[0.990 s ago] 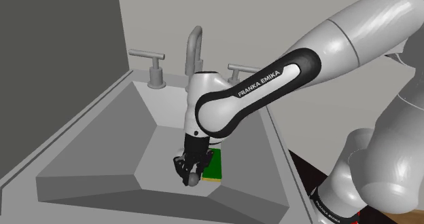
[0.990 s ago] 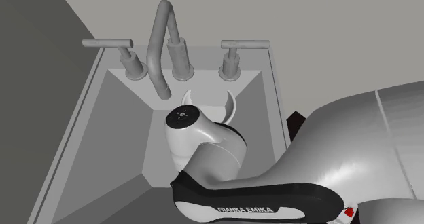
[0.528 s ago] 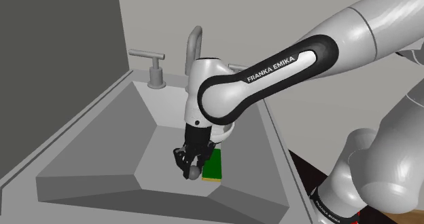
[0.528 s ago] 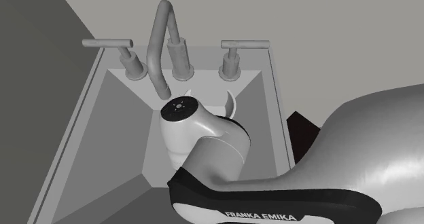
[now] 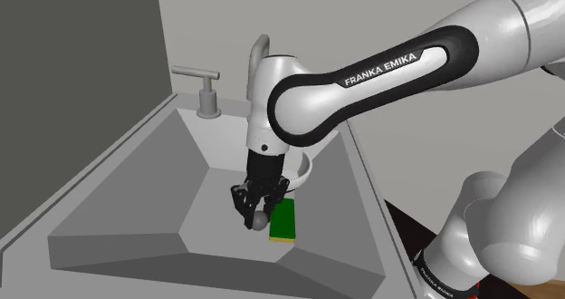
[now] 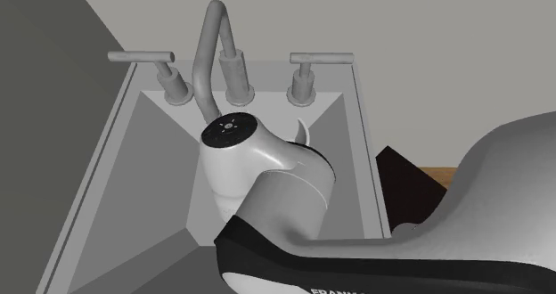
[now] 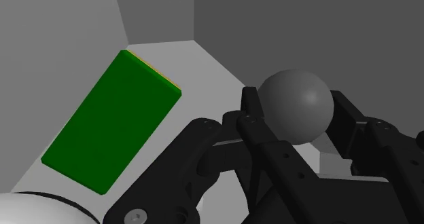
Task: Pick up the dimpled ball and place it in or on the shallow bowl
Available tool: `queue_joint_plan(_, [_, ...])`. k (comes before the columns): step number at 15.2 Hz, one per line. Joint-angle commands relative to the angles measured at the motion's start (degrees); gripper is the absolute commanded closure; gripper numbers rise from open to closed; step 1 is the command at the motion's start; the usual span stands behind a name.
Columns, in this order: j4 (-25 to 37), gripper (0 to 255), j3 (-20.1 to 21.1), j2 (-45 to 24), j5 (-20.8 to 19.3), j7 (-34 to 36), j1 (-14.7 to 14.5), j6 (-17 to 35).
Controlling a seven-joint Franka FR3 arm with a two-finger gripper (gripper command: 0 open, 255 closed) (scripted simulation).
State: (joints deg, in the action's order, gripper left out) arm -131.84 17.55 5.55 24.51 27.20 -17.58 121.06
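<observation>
The end effector (image 5: 257, 218) grips the grey ball (image 5: 261, 221), lower centre in the shoulder view, and a jolt toward the bowl (image 5: 311, 168) could roll it free.

Quick count: one grey ball (image 7: 295, 106), one green block (image 7: 112, 129), one white bowl (image 6: 306, 136), one sink (image 6: 134, 159), one faucet spout (image 6: 207, 56), two tap handles (image 6: 143, 58).

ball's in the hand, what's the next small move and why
Probably carry it toward the faucet and over the white bowl: the hand is shut on the grey ball beside the green block, and the bowl lies farther back in the sink.
</observation>
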Motion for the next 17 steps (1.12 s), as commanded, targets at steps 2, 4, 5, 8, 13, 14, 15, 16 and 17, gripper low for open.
queue_joint_plan(2, [1.2,255,-0.3,1.4,-0.3,0.5,0.2,-2.6])
queue_joint_plan(4, [2.0,255,-0.4,2.1,-0.4,0.9,0.3,-4.1])
queue_joint_plan(5, [2.1,255,-0.4,2.2,-0.4,0.9,0.3,-4.2])
queue_joint_plan(8, [3.0,255,-2.9,1.5,-1.7,-2.7,2.4,-5.8])
queue_joint_plan(13, [5.8,255,-6.8,-0.8,-4.0,-8.3,5.9,-8.4])
queue_joint_plan(14, [6.6,255,-7.5,-1.4,-4.4,-9.4,6.6,-9.0])
queue_joint_plan(15, [7.4,255,-8.3,-2.0,-4.9,-10.5,7.3,-9.5])
queue_joint_plan(16, [8.3,255,-9.0,-2.7,-5.4,-11.5,7.9,-10.0])
queue_joint_plan(17, [9.2,255,-9.7,-3.5,-5.8,-12.6,8.6,-10.6])
